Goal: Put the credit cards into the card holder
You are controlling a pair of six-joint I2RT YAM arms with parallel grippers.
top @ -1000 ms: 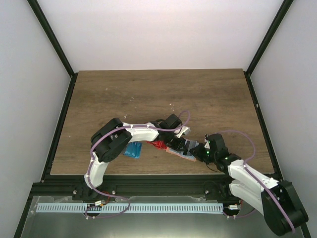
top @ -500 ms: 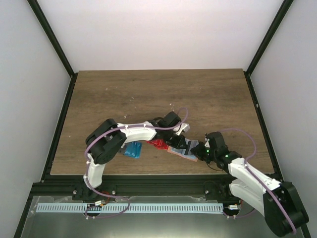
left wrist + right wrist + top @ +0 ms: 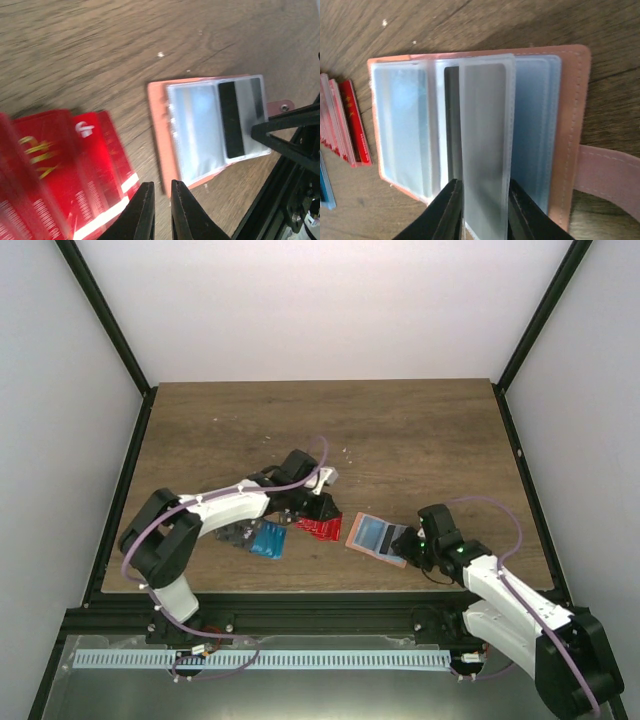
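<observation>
card holder (image 3: 375,537) right of credit cards (image 3: 320,527), on table (image 3: 420,440)

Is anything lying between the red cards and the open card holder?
No. In the top external view a narrow strip of bare wooden table separates the red cards from the card holder; the left wrist view shows it too.

Wooden table (image 3: 420,430) enclosed by plain white walls (image 3: 320,300).

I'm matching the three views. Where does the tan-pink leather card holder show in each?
Top external: tan-pink leather card holder lies open, centre-right, near edge.
Left wrist: centre-right.
Right wrist: fills the frame.
Shared landmark: glossy red plastic cards beside it.
</observation>
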